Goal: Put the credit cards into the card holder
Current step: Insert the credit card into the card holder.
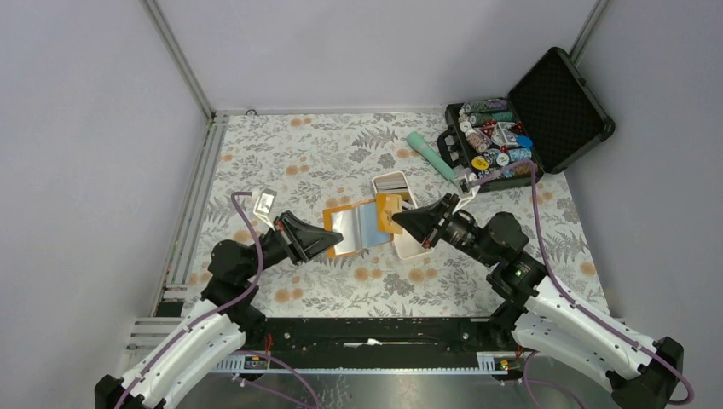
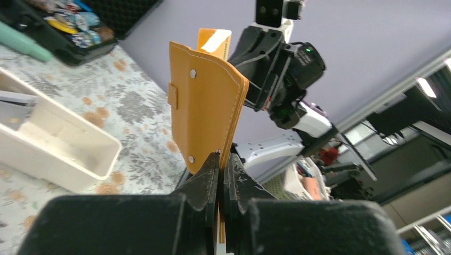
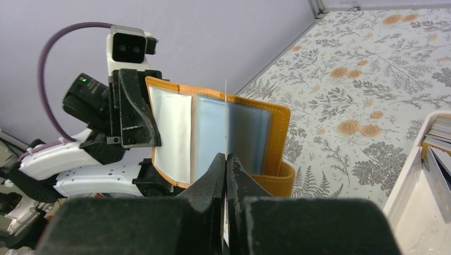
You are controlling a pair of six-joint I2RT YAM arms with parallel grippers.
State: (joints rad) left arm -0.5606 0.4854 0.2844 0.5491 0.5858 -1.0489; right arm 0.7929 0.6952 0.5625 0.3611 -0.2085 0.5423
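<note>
The orange card holder [image 1: 356, 225] is held open above the table, its light blue pockets [image 3: 213, 133] facing my right gripper. My left gripper [image 1: 326, 242] is shut on the holder's left cover [image 2: 205, 106], the jaws pinching its outer edge [image 2: 220, 159]. My right gripper [image 1: 397, 222] is shut on a tan credit card [image 1: 390, 207]. In the right wrist view that card is edge-on, a thin line [image 3: 226, 114] standing in front of the blue pockets. More credit cards [image 3: 439, 141] lie in the white tray.
A long white tray [image 1: 415, 247] lies just right of the holder, under my right gripper. An open black case [image 1: 558, 106] of poker chips sits at the back right, with a teal tube [image 1: 432, 156] beside it. Walls and a metal rail [image 1: 194, 200] border the floral mat.
</note>
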